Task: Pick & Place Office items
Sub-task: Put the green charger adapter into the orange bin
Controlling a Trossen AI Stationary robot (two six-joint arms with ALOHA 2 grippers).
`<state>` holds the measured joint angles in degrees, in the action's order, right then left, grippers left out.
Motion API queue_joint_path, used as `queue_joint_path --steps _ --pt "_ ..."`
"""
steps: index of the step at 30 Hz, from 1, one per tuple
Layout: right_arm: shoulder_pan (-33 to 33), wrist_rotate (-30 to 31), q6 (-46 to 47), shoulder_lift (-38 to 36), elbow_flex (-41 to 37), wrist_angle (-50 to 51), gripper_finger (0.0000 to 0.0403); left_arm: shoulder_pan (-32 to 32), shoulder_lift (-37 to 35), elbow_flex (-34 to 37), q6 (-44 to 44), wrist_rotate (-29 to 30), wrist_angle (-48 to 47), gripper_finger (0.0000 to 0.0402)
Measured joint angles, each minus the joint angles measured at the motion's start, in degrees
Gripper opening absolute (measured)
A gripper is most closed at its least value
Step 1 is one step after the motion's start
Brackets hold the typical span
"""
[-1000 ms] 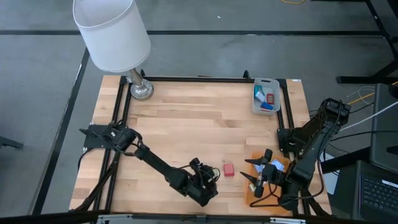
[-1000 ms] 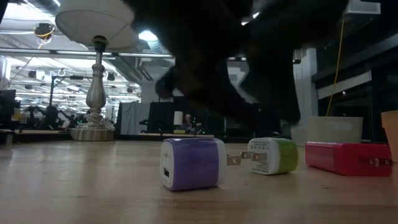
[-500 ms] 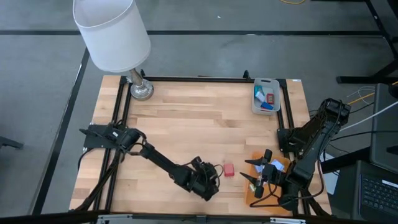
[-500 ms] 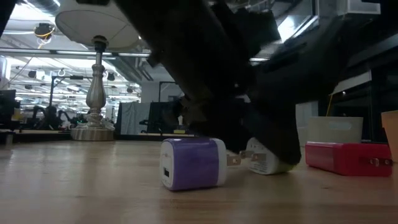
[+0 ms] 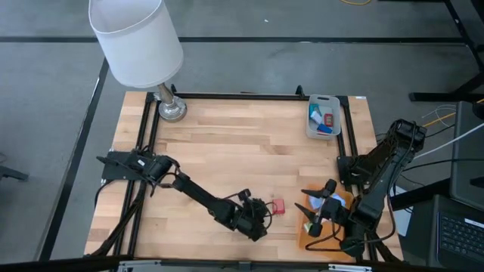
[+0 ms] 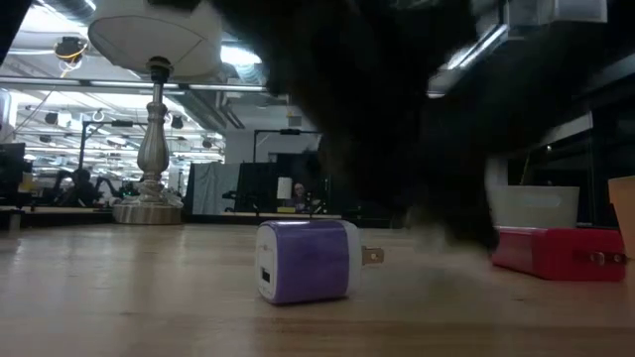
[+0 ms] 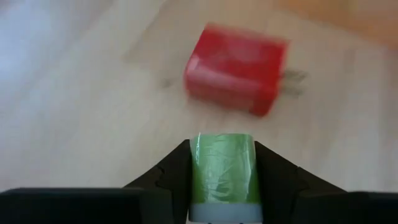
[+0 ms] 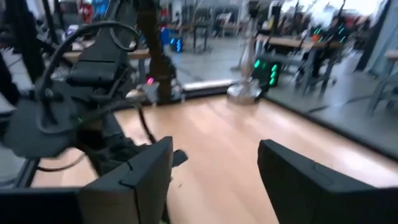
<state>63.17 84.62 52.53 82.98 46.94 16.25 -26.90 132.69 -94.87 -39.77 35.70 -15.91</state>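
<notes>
Green charger (image 7: 222,167) clamped in left claw (image 7: 222,186); could clip red charger (image 7: 236,68) nearby; right claw (image 8: 214,180) open over orange bin (image 5: 311,234).

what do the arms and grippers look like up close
Both arms are dark, near black, built of slim jointed links. The left gripper has two black, angular fingers with stepped inner edges. The right gripper has broad, flat black fingers. Thin black cables loop along the left arm.
</notes>
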Motion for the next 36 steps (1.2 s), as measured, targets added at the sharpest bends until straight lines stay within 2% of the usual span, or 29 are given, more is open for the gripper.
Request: queue_joint_path --steps 4,7,12,17,26,36 --pt "1.01 4.94 -2.25 -1.31 0.02 0.02 0.0213 1.55 -2.85 -0.88 9.92 -0.75 6.15 0.0126" --pt "1.17 5.35 -7.67 -3.49 1.28 0.04 0.0201 3.11 -3.22 -0.79 17.27 -2.36 11.9 0.0126" --pt "1.35 5.54 -18.23 -6.72 4.93 0.0 0.019 6.43 -3.2 -0.85 26.6 -13.76 27.39 0.0126" --pt "1.43 5.4 -24.0 -8.82 6.08 0.25 0.019 9.4 -1.38 -0.7 30.45 -22.16 35.38 0.0126" --pt "-0.2 5.37 -24.54 -9.14 6.08 0.48 0.019 13.4 -1.49 -0.77 35.13 -30.99 42.96 0.0126" --pt "-0.51 5.37 -24.71 -9.14 6.08 0.46 0.019 14.54 0.94 -1.56 35.15 -34.4 47.91 0.0126"
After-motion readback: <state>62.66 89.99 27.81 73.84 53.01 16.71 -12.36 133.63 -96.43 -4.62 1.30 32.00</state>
